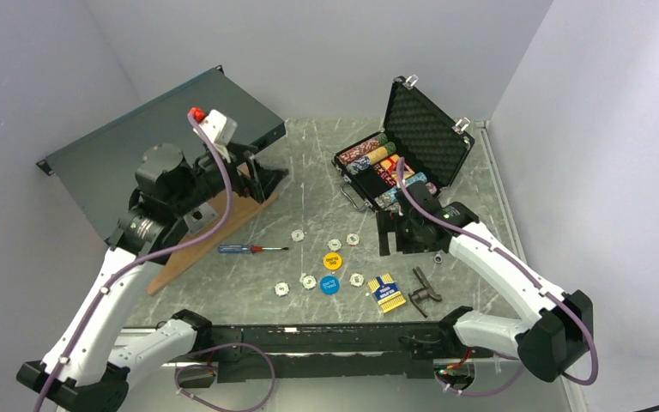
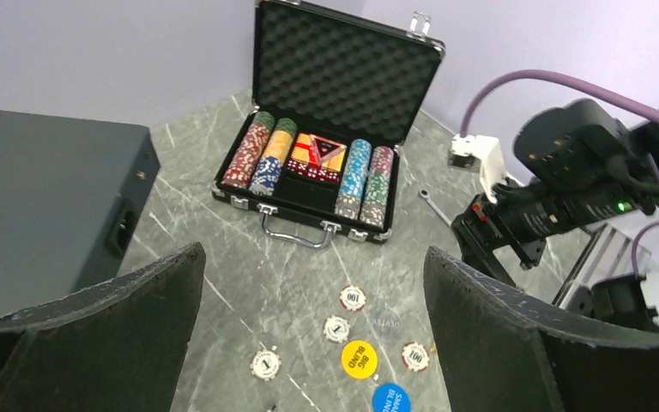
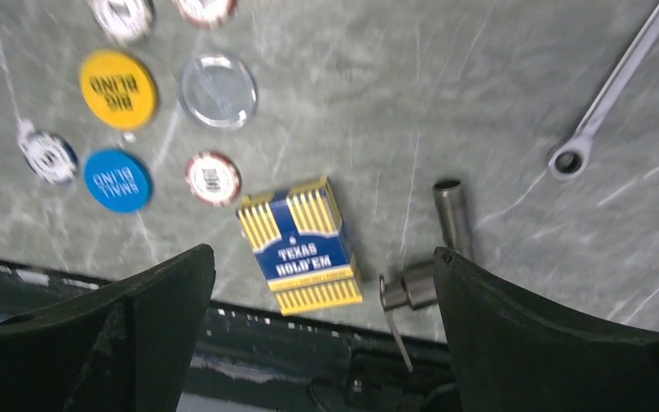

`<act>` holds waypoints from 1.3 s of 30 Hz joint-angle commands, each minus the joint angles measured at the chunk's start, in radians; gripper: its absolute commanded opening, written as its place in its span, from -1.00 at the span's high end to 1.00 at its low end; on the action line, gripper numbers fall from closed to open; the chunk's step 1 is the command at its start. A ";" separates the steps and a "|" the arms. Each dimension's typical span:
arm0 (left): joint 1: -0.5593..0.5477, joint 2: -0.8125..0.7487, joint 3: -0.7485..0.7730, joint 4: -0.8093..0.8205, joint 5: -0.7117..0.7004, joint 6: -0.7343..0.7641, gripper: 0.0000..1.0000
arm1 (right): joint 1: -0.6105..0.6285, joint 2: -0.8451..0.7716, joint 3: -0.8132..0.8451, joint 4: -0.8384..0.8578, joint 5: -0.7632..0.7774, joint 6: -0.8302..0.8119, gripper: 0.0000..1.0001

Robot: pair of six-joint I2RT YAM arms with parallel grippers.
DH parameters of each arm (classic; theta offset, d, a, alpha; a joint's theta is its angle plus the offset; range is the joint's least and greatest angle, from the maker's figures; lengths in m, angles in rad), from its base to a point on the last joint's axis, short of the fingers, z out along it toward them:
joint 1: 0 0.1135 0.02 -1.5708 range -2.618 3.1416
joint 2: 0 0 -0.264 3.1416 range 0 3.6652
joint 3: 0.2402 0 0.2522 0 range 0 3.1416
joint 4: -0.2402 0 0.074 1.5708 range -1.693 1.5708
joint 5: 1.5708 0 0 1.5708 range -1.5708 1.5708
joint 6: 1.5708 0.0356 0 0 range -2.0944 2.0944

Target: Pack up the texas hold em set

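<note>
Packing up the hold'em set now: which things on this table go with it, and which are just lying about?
Part of the job:
black briefcase
chip rows in it
loose chips
yellow disc
blue disc
card deck

Lying about:
screwdriver
wrench
metal T-shaped tool
dark panel

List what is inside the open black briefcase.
Four rows of poker chips fill the briefcase, two each side of a red-yellow pack in the middle. Egg-crate foam lines the lid. Anything beneath the chips is covered.
</note>
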 commanded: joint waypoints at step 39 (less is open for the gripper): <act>-0.077 -0.230 -0.222 0.188 0.002 0.127 -0.98 | 0.265 0.447 -0.042 -0.012 -0.003 0.071 -0.81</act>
